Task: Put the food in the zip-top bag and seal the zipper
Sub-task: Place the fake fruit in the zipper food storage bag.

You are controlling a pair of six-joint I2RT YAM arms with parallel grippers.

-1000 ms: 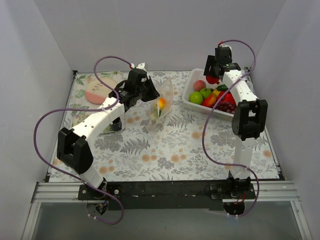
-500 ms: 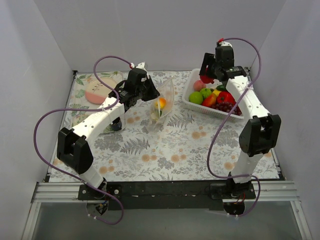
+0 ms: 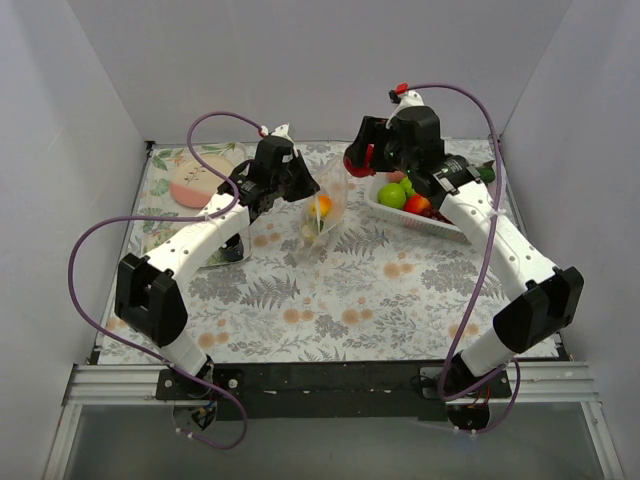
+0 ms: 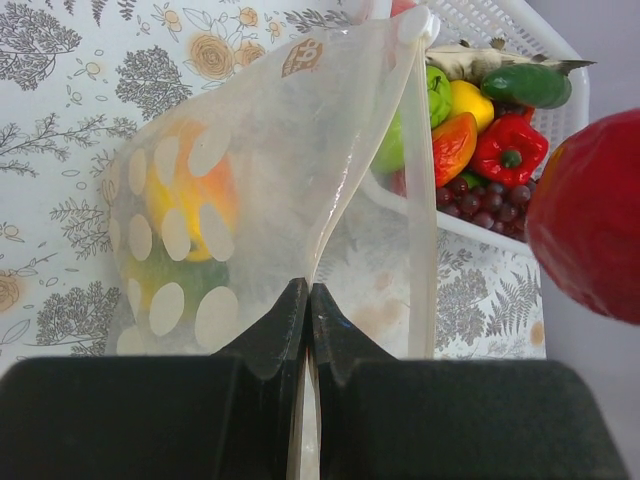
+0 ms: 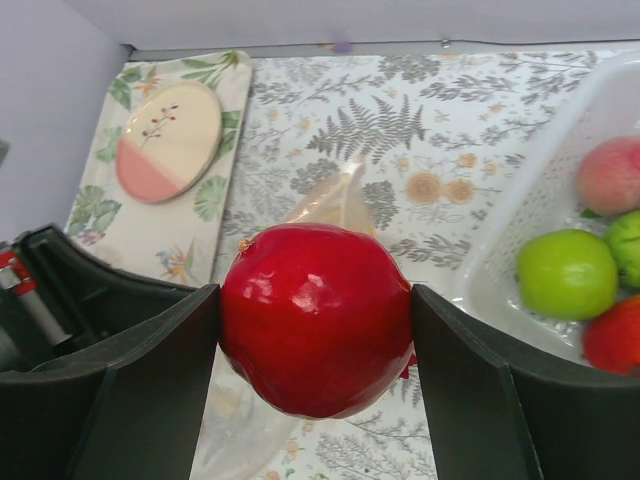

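My left gripper [image 4: 308, 295] is shut on the mouth edge of the clear polka-dot zip-top bag [image 4: 250, 200] and holds it up off the table [image 3: 325, 205]. An orange-yellow fruit [image 4: 185, 190] and a green one [image 4: 160, 275] lie inside it. My right gripper [image 5: 315, 330] is shut on a glossy red apple [image 5: 315, 330] and holds it in the air just right of the bag's mouth [image 3: 353, 160]. The apple shows at the right edge of the left wrist view [image 4: 590, 215]. The zipper strip [image 4: 425, 180] runs down the open mouth.
A white slotted basket [image 3: 440, 222] at the back right holds several toy fruits and vegetables: green apple [image 5: 565, 272], peach [image 5: 610, 172], red pepper [image 4: 508, 150], grapes [image 4: 470, 200]. A pink and cream plate [image 3: 195, 180] lies on a leafy mat at the back left.
My right arm has lifted the red apple out of the basket and carried it left, to just beside the bag's mouth. The left arm and bag have stayed put.
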